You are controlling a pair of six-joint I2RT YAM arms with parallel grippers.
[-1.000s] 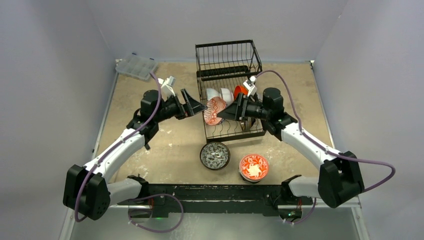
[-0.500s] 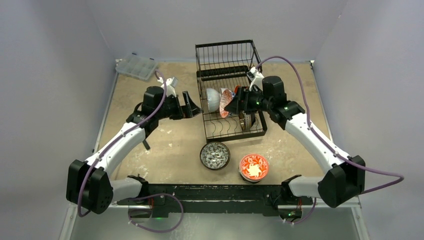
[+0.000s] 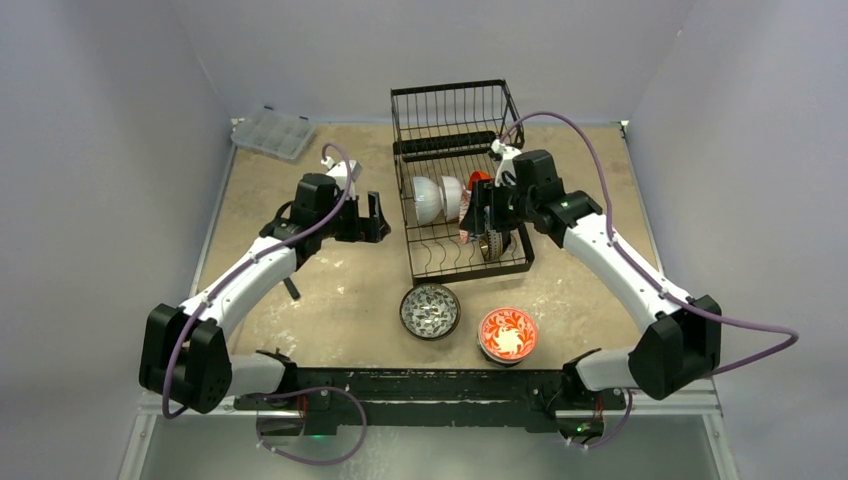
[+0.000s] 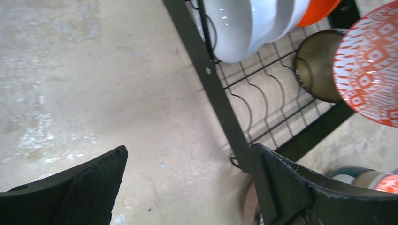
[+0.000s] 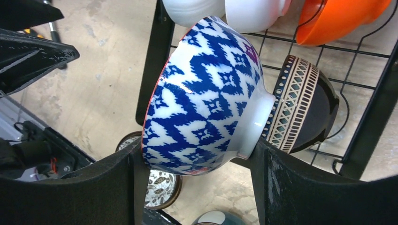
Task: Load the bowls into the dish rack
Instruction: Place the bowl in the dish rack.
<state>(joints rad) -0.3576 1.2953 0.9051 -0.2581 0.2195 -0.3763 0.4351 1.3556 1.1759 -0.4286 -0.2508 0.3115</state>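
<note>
My right gripper [image 5: 197,159] is shut on a blue-and-white patterned bowl [image 5: 202,98], one finger on its rim and the other on its foot. It holds the bowl on edge over the slotted base of the black wire dish rack [image 3: 460,130]. Standing in the rack are two white bowls [image 4: 239,28], an orange bowl [image 5: 338,18] and a dark bowl with a patterned band [image 5: 300,110]. My left gripper [image 3: 375,215] hangs open and empty just left of the rack. A leaf-patterned bowl [image 3: 430,310] and a red floral bowl [image 3: 508,334] sit on the table in front.
A clear plastic compartment box [image 3: 272,133] lies at the back left corner. The rack's raised basket tier [image 3: 455,110] stands behind the slotted base. Grey walls close in the table on three sides.
My right gripper has carried the patterned bowl back and to the right, deeper over the rack, turning it on edge. My left gripper has drawn back left, away from the bowl and the rack.
</note>
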